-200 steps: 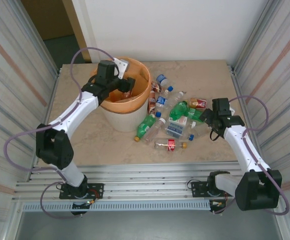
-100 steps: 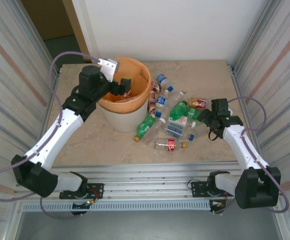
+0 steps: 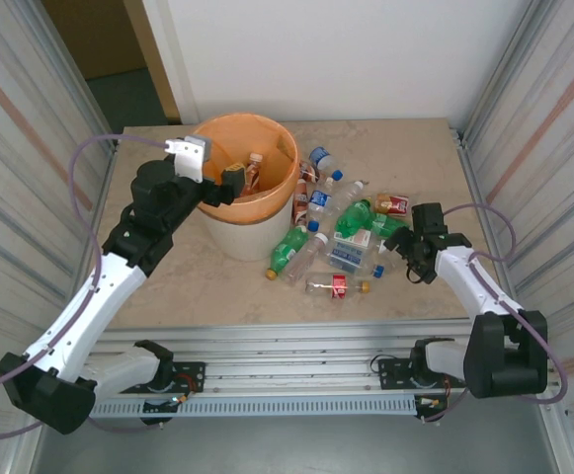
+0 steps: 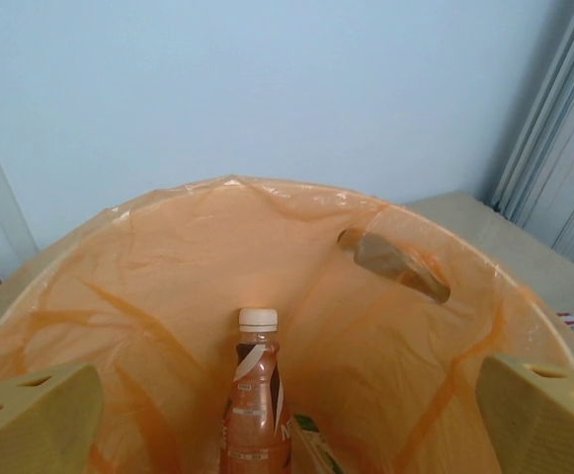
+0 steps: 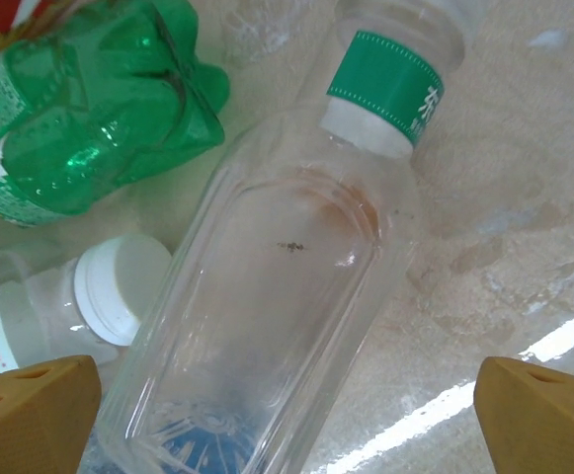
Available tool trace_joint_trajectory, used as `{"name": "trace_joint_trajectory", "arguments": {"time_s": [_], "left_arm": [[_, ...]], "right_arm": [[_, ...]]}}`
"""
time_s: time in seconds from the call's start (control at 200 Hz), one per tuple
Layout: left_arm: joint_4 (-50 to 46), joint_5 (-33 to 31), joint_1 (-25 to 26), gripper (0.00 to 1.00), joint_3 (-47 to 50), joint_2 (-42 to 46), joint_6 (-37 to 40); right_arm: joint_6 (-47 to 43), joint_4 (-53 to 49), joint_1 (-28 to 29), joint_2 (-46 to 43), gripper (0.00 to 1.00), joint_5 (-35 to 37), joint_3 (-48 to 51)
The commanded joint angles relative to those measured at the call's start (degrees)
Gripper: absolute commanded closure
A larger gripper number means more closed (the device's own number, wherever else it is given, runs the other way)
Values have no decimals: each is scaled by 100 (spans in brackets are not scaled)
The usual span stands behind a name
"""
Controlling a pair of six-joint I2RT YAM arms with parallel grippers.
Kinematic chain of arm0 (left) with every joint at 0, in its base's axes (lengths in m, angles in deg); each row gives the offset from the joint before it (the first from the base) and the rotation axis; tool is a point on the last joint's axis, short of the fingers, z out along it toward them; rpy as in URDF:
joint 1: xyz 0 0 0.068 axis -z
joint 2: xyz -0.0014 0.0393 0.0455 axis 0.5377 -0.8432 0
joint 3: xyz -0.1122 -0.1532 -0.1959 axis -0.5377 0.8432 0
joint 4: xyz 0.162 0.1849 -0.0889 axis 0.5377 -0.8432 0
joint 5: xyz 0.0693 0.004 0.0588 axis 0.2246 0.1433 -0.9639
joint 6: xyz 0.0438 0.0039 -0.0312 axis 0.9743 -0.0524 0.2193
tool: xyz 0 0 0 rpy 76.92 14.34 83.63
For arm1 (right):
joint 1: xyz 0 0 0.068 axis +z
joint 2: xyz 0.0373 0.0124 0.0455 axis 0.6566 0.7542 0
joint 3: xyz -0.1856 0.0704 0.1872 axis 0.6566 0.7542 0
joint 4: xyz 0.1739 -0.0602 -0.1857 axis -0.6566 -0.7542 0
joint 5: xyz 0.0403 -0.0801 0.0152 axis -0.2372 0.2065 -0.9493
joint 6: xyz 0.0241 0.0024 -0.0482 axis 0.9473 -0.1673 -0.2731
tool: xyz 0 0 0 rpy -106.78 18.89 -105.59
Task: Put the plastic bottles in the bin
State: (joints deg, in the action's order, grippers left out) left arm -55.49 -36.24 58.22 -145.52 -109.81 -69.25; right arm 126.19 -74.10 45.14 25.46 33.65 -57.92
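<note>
The bin (image 3: 252, 229), off-white with an orange liner, stands at the back centre. A white-capped plastic bottle (image 3: 255, 170) with a reddish label stands inside it against the liner (image 4: 254, 390). My left gripper (image 3: 225, 181) hangs open over the bin's left rim, and in the left wrist view the left gripper (image 4: 287, 420) has nothing between its fingers. Several plastic bottles (image 3: 338, 222) lie heaped right of the bin. My right gripper (image 3: 405, 244) is open and low at the heap's right edge, straddling a clear bottle (image 5: 267, 296) with a green neck label, beside a green bottle (image 5: 79, 109).
Corrugated metal walls (image 3: 30, 148) close in both sides of the table. A handle cut-out (image 4: 395, 265) shows through the bin's liner on the far right side. Bare tabletop (image 3: 207, 286) lies in front of the bin and left of the heap.
My left gripper has drawn back leftward from above the bin and opened; the white-capped bottle now stands free in the bin. My right gripper has edged lower and closer to the heap.
</note>
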Motion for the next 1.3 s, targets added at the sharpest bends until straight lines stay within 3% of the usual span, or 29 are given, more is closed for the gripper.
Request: {"name": "trace_joint_trajectory", "arguments": {"time_s": [0.0,0.331,0.576,0.892,1.067,1.292], "left_arm": [[223,-114,31,3,84,57,-139],[231,-76,26,3,61,-66,-185],[205,-109,32,2,70,-48,-196],[173,-137,30,2,49,-22,-206],[178,-161,28,2,20,-34,-217],[159,-459,23,1,29,-31,-363]], "right_arm": [[151,195,-33,159,7,-177,47],[99,330,-44,505,18,54,165],[77,466,-43,853,19,100,201],[51,619,-56,1295,37,3,201],[58,519,-58,1225,47,69,157],[9,215,-52,613,53,420,113]]}}
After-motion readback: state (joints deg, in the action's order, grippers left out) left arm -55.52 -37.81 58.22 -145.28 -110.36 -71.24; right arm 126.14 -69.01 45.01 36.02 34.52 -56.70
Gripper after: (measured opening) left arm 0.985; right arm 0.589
